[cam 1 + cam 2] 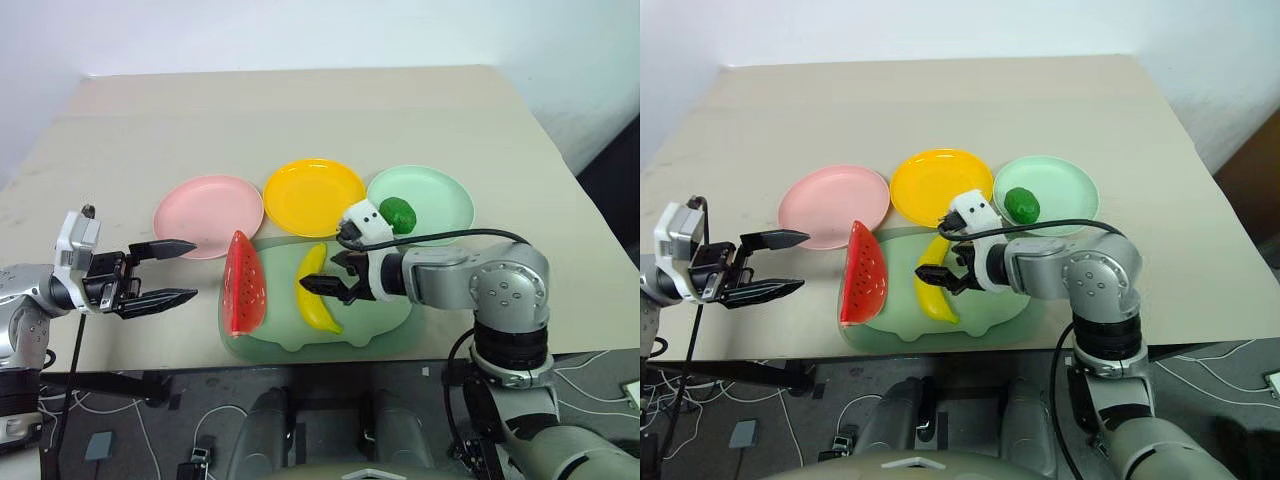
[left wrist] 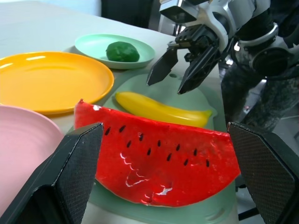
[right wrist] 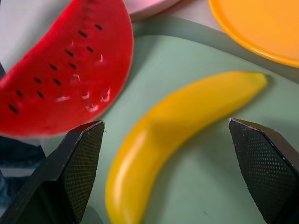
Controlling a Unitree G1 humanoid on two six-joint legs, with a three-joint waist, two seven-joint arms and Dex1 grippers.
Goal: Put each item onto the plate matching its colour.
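A red watermelon wedge [image 1: 244,283] and a yellow banana [image 1: 315,292] lie side by side on the pale green mat [image 1: 375,322]. Behind them stand a pink plate [image 1: 208,215], an orange-yellow plate [image 1: 314,196] and a mint green plate [image 1: 440,190], which holds the small dark-green fruit [image 1: 398,214]. My right gripper [image 1: 322,275] hangs open just above the banana, one finger on each side of it in the right wrist view [image 3: 164,122]. My left gripper [image 1: 193,269] is open and level, pointing at the watermelon from its left, a short gap away.
The mat lies close to the front edge of the beige table [image 1: 300,110]. The three plates sit in a row just behind it. Wide bare tabletop stretches beyond the plates and to both sides.
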